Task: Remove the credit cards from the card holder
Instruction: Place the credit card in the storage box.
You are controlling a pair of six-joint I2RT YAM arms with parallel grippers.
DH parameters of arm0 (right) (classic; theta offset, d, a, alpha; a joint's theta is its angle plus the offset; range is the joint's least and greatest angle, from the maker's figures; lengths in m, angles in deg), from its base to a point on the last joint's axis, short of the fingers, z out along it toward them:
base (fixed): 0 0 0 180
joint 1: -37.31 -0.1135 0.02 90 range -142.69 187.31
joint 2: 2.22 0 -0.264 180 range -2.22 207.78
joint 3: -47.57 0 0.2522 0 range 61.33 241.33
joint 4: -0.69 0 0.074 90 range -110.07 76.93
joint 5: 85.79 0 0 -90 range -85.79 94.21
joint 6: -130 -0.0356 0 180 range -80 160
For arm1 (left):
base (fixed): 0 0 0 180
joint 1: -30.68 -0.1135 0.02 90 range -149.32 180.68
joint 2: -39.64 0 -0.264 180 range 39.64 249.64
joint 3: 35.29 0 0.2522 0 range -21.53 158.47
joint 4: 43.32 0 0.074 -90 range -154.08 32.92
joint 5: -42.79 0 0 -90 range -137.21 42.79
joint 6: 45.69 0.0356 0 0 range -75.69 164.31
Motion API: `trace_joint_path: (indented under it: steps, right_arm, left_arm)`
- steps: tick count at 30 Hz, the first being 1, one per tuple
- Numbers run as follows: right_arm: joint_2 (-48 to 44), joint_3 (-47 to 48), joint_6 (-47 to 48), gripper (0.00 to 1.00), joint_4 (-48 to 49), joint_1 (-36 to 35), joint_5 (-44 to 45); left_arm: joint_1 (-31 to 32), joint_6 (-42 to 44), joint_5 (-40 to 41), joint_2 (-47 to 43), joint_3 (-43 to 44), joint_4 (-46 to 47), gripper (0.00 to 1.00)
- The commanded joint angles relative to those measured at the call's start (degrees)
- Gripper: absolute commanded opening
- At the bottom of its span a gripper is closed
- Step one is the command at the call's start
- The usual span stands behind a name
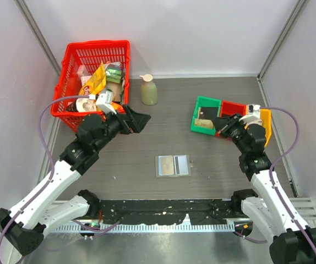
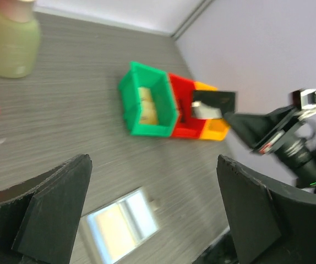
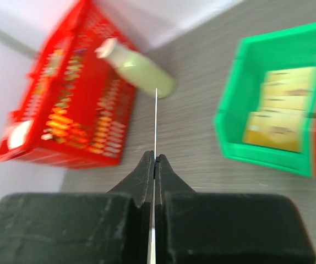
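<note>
The card holder (image 1: 173,165) lies open and flat on the table in front of the arm bases, with a yellow-orange card on its left panel and a light blue-grey panel on the right. It also shows in the left wrist view (image 2: 119,223). My right gripper (image 1: 219,122) is shut on a thin dark credit card (image 1: 206,114) and holds it over the green bin (image 1: 198,118). In the right wrist view the card (image 3: 155,121) shows edge-on between the shut gripper (image 3: 155,159). My left gripper (image 1: 141,120) is open and empty, above the table beside the red basket; its fingers (image 2: 53,209) frame the holder.
A red basket (image 1: 72,55) with snack packets stands at the back left. A pale green bottle (image 1: 148,91) stands beside it. Green, red (image 1: 234,108) and yellow (image 1: 266,118) bins sit in a row at the right; yellow flat pieces (image 3: 279,107) lie in the green one.
</note>
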Motion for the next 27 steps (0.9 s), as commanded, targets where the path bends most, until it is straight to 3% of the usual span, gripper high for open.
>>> trace_joint_path:
  steps: [1,4,9,14,21,27]
  right_arm:
    - [1.9,6.3,10.2,0.01,-19.4,5.7,6.9]
    - [5.5,8.4,11.4,0.01,-21.7,11.0,9.1]
    - [12.4,11.4,13.2,0.01,-22.3,16.6,10.7]
    - [19.5,13.6,16.1,0.01,-21.2,18.2,11.4]
    - [29.7,14.3,15.1,0.01,-13.2,18.9,0.6]
    - [36.5,13.7,13.0,0.02,-7.6,18.9,-1.8]
  left_arm:
    - [-0.3,10.4,5.8,-3.3,0.4,-19.8,1.0]
    - [-0.4,13.7,7.3,-7.0,-1.8,-24.3,1.0]
    - [-0.3,15.2,9.1,-11.8,-6.4,-23.9,1.0]
    - [-0.4,15.2,8.4,-11.9,-6.7,-24.7,1.0]
    - [-1.1,15.4,7.6,-14.4,-8.3,-23.9,1.0]
    - [-1.8,15.3,6.4,-14.9,-8.5,-23.3,1.0]
